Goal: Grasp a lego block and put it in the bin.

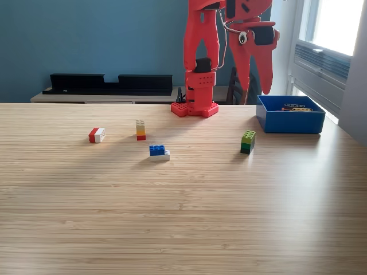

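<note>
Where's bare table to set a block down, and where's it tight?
Free: the whole near table in front of the blue-white block, and between green block and it. Tight: the strip between arm base and bin, under the raised gripper.

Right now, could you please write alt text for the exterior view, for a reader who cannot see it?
A red robot arm stands at the far edge of a wooden table, its gripper hanging empty above a blue bin at the view's right. Four small lego stacks lie apart on the table: red-white, yellow-red, blue-white and green.
</note>
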Robot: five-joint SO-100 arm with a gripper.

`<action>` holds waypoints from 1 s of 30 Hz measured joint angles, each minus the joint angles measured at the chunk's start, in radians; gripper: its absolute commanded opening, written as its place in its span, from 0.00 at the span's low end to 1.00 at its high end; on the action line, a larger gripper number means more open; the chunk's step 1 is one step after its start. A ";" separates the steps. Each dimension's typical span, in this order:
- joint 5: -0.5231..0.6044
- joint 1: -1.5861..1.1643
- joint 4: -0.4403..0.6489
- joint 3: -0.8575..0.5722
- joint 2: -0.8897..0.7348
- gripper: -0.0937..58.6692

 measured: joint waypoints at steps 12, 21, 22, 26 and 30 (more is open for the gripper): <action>-0.021 0.075 -0.009 0.017 0.000 0.52; -0.023 0.164 -0.067 0.018 0.000 0.54; -0.017 0.178 -0.075 0.018 0.000 0.54; 0.002 0.253 -0.083 0.046 0.000 0.56; 0.014 0.356 -0.100 0.057 0.000 0.55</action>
